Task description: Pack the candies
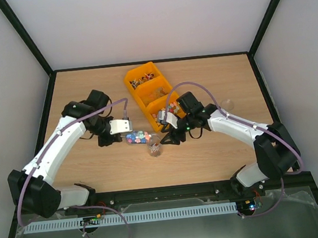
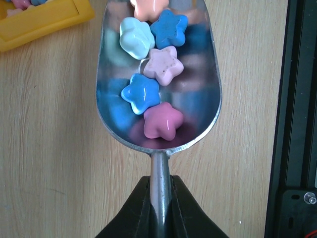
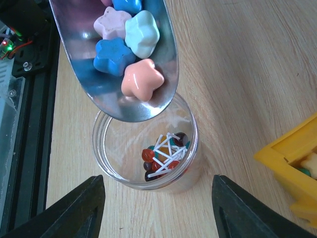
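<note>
Left gripper (image 2: 159,191): jaws pressed together on the thin handle of the scoop (image 2: 200,111), which runs straight out from between the fingers.
Scoop: silver metal, held above the table (image 1: 218,84), its tip reaching over the rim of the jar (image 3: 100,148).
Candies (image 2: 159,67): star-shaped pieces in blue, pale blue, pink, lilac and peach, piled in the scoop bowl. Ahead of the left jaws and clear of them; above the jar mouth, just beyond the gap of the right jaws.
Right gripper (image 3: 158,203): jaws spread wide, one finger at each side of the jar, neither seen touching its wall.
Jar: clear, upright on the table between the two grippers.
Sweets on sticks (image 3: 161,158): red and dark, with white sticks, at the jar's bottom.
Bin (image 1: 141,101): yellow, three compartments holding more candies, just beyond the right gripper.
</note>
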Motion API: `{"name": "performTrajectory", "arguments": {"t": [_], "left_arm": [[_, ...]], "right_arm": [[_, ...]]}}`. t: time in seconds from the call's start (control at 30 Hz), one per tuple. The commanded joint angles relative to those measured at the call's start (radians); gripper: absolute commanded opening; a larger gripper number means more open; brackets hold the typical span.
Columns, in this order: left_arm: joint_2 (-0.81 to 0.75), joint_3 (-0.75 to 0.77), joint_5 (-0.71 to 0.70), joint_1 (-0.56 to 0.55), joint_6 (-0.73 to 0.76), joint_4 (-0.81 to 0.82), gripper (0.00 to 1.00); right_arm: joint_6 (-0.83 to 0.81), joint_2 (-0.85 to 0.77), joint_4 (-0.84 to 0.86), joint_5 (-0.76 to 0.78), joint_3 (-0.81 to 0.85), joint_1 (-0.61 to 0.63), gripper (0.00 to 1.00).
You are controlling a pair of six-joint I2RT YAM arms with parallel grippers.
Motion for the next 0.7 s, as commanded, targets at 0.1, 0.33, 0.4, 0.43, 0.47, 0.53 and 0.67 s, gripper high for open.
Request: {"name": "performTrajectory", "arguments": {"t": [0.1, 0.33, 0.4, 0.43, 0.47, 0.53, 0.67], "left_arm": [[0.016, 0.046, -0.035, -0.031, 0.0, -0.024, 0.02], [0.023, 0.061, -0.054, -0.045, 0.002, -0.026, 0.02], [0.023, 0.065, -0.062, -0.049, 0.002, -0.025, 0.02], [0.023, 0.066, -0.062, -0.049, 0.003, -0.024, 0.02], [0.024, 0.067, -0.063, -0.049, 0.003, -0.026, 0.02], [0.027, 0.073, -0.07, -0.055, 0.002, -0.028, 0.02], [0.026, 0.076, -0.091, -0.064, 0.005, -0.031, 0.02]], "right_arm": [[0.0, 0.024, 0.002, -0.001, 0.032, 0.015, 0.59], [-0.002, 0.03, -0.001, 0.005, 0.034, 0.018, 0.57], [-0.002, 0.033, -0.002, 0.007, 0.036, 0.019, 0.57], [-0.002, 0.034, -0.003, 0.007, 0.037, 0.019, 0.57], [-0.001, 0.035, -0.003, 0.007, 0.039, 0.019, 0.57], [-0.002, 0.037, -0.003, 0.007, 0.041, 0.019, 0.57], [-0.002, 0.041, -0.001, 0.008, 0.043, 0.019, 0.57]]}}
